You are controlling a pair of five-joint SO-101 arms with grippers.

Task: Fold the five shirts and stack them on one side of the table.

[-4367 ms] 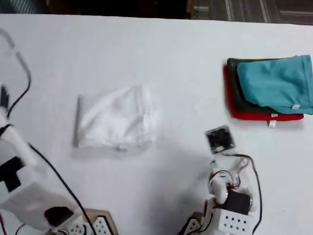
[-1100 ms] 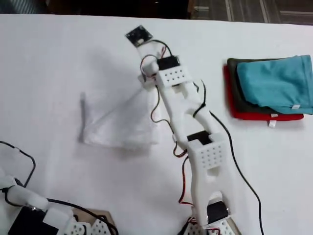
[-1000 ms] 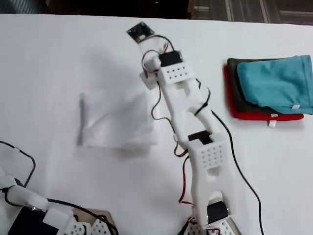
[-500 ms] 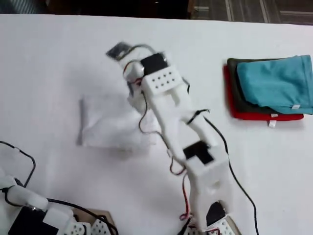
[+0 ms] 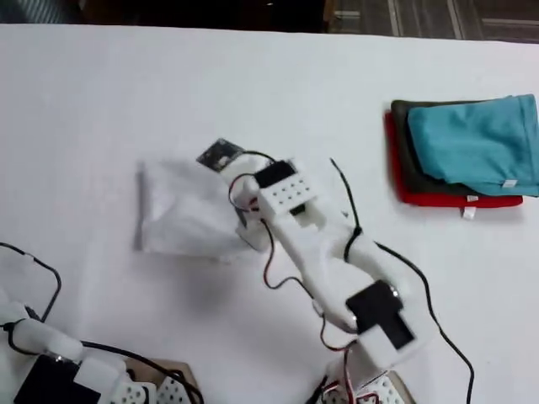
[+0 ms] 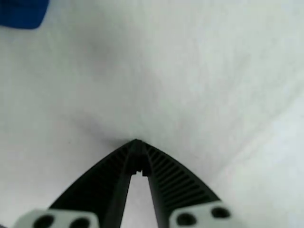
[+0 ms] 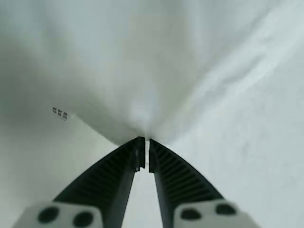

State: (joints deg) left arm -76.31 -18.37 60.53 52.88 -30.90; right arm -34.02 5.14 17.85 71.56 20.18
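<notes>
- Three folded shirts form our stack at the table's three o'clock.
- Our right gripper pinches the white shirt, toward nine o'clock, seemingly mid-fold.
- Our left gripper sits closed, empty; two shirts remain, we judge.

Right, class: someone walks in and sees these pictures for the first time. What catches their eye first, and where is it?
The right arm stands out first, stretched across the middle of the table with its claw shut on a pinch of the white shirt. Next comes the stack of shirts near the table's right edge in the high view, with teal on top, a dark one beneath and red at the bottom.
</notes>
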